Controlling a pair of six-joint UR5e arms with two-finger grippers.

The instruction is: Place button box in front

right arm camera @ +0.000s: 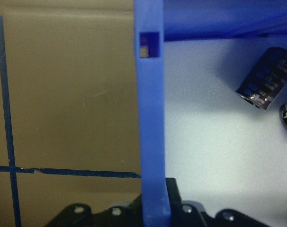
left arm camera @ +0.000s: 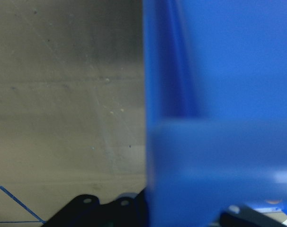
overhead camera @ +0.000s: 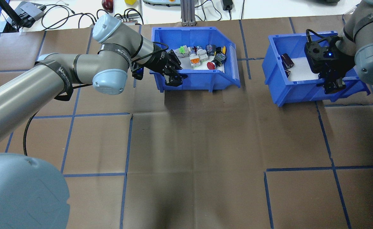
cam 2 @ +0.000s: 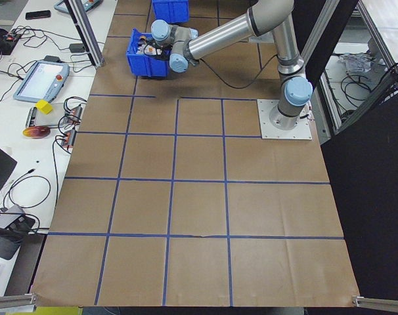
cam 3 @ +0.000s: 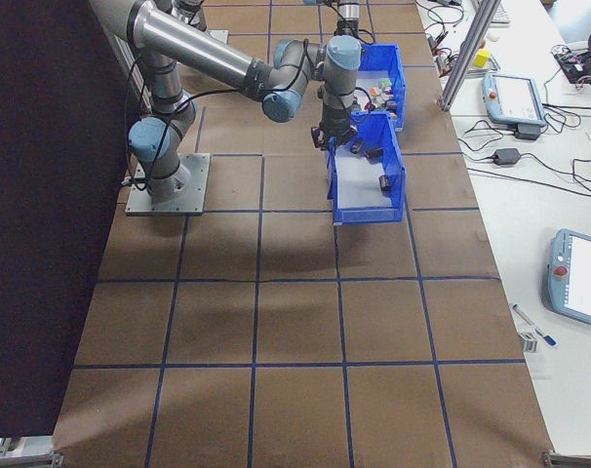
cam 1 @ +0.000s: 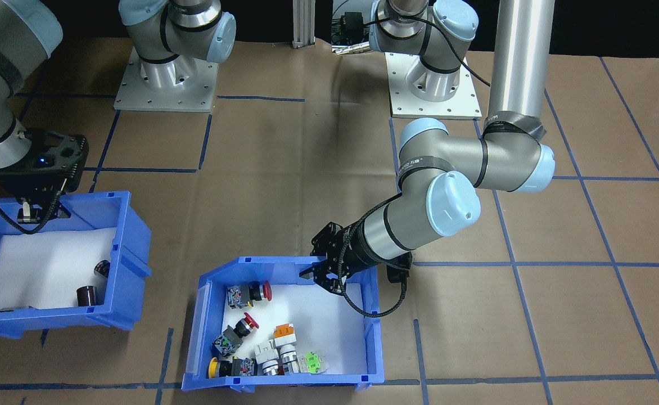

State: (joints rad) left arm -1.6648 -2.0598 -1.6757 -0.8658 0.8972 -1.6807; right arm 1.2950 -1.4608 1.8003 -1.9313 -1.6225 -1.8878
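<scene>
Button box (overhead camera: 195,76), a blue plastic bin with a white foam floor, sits at the worktop's (overhead camera: 193,143) far edge, opposite the robot's base and a little toward the robot's left. Small switches (cam 1: 262,343) with red, yellow, orange and green caps lie loose inside it.

From the robot's left, the left arm reaches far forward, elbow bent and forearm low. Its left gripper (cam 1: 323,274) sits at the bin's near corner on that side. The jaws straddle the blue wall there, one inside and one outside, pinching the rim. The left wrist view shows the wall filling the frame right against the black finger bases.

Across the worktop, the right arm bends down over a second blue bin (overhead camera: 304,87) near the far right corner. This bin also has white foam, and it holds dark cylinders (right arm camera: 266,78). The right gripper (overhead camera: 332,86) comes down on that bin's near wall with its jaws astride the thin blue rim, gripping it.

Brown paper with a blue tape grid covers the worktop.
</scene>
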